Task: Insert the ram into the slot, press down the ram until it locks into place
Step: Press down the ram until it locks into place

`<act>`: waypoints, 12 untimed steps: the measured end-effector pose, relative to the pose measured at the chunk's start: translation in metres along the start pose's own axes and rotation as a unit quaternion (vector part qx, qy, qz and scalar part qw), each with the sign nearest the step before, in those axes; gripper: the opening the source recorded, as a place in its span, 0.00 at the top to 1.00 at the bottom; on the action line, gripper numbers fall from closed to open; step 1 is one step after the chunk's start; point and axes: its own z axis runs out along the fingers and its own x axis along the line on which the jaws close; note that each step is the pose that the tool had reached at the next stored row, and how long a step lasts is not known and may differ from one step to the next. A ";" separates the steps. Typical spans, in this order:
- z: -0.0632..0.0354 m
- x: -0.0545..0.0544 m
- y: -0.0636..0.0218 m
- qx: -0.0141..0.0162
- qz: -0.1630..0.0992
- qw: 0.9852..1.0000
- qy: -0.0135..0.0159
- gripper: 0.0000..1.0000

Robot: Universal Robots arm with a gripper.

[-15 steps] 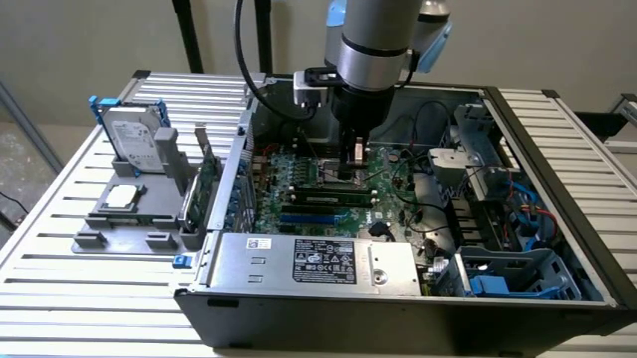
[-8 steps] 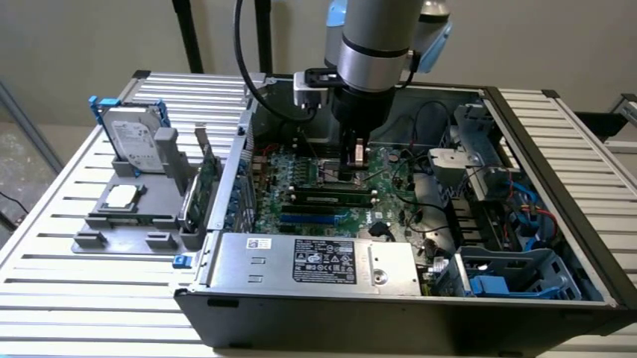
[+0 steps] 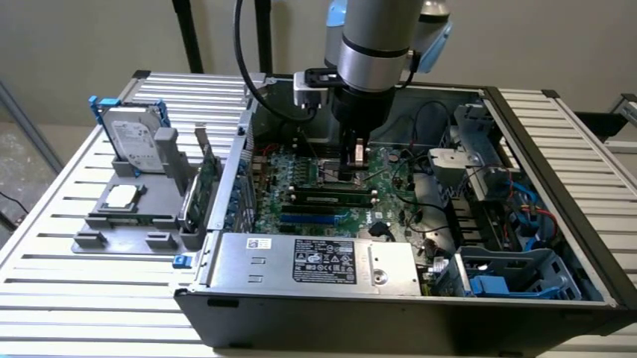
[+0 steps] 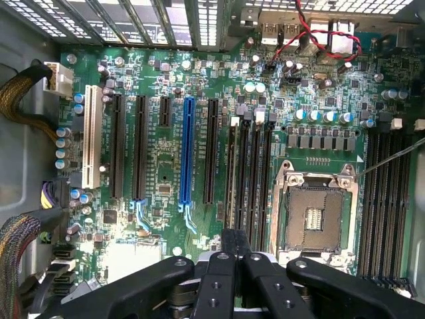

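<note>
Slatted metal table (image 3: 60,246), pale wall (image 3: 80,37). Open PC case (image 3: 398,313), motherboard (image 4: 166,86) inside; 1 hard drive (image 3: 134,138) at exterior view's left. My claw (image 4: 237,242) is pinched shut just above the ram (image 3: 333,194), which stands in the slot (image 3: 316,200); contact unclear.

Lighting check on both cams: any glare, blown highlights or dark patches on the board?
Exterior view: soft, even room light with no hard shadows; the motherboard sits dim below the gripper, and the power-supply cover shows a mild sheen. Wrist view: the motherboard is bright and evenly lit, the vent slats blow out to white, and the gripper is nearly black.
</note>
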 end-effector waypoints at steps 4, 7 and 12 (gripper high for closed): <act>-0.0001 0.001 0.0000 0.000 0.000 1.000 0.000 0.89; 0.0000 0.003 0.0002 0.000 0.008 1.000 0.000 0.89; 0.0007 0.003 0.0002 0.000 0.041 0.999 -0.001 0.89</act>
